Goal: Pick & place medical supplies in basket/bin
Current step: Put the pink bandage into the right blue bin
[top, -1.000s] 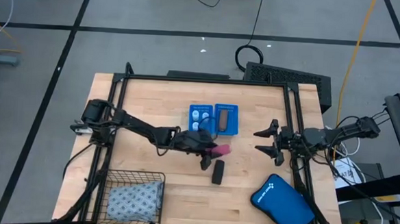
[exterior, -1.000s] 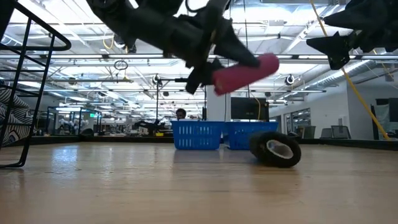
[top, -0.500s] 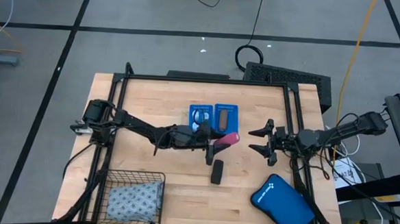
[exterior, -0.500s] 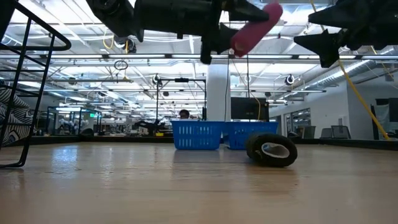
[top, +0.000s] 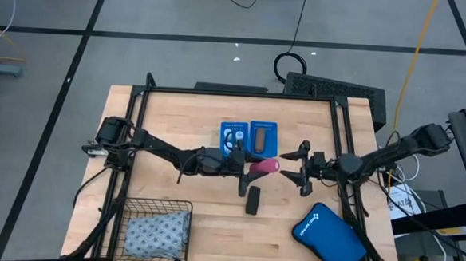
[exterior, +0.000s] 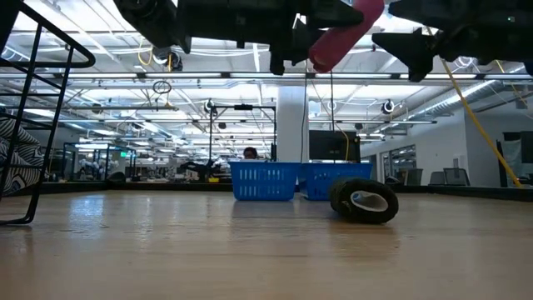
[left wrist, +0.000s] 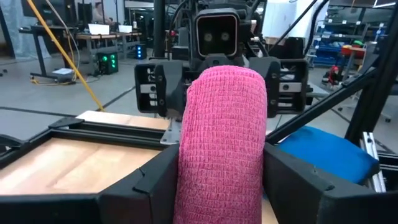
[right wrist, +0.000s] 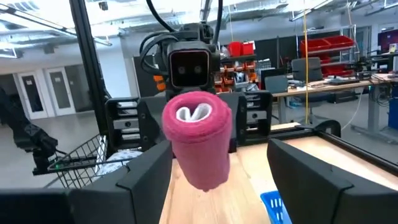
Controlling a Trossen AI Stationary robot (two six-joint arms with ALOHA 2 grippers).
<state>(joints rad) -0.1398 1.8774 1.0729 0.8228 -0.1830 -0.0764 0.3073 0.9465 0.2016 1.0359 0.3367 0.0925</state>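
My left gripper [top: 255, 165] is shut on a pink roll [top: 268, 164] above the table's middle. The roll's free end [right wrist: 196, 114] faces my right gripper [top: 287, 167], which is open and level just to the roll's right, touching nothing. A black roll [top: 253, 200] lies on its side on the wood. The blue tray [top: 250, 125] holds white vials [top: 233, 136] in its left compartment and a brown roll [top: 260, 138] in its right. The grey dotted pack [top: 156, 232] lies in the black wire basket [top: 125, 209] at the near left. My left gripper pinches the pink roll's curved sides [left wrist: 186, 174] between its two fingers [left wrist: 146, 183], at the roll's rear part. The fingers come level from the table's left and lie along the roll. The roll sticks out ahead of them, lifted clear, its free end slightly raised.
A bright-blue zip pouch [top: 329, 235] lies at the near right, below my right arm. The black frame rails [top: 341, 128] border the table's left and right sides. Bare wood lies between the basket and the black roll.
My left gripper has risen a little, tipped up to level and rolled, so the pink roll now points toward the table's right edge instead of hanging lower. My right gripper has moved toward the table's left edge, up to the roll's free end, staying open.
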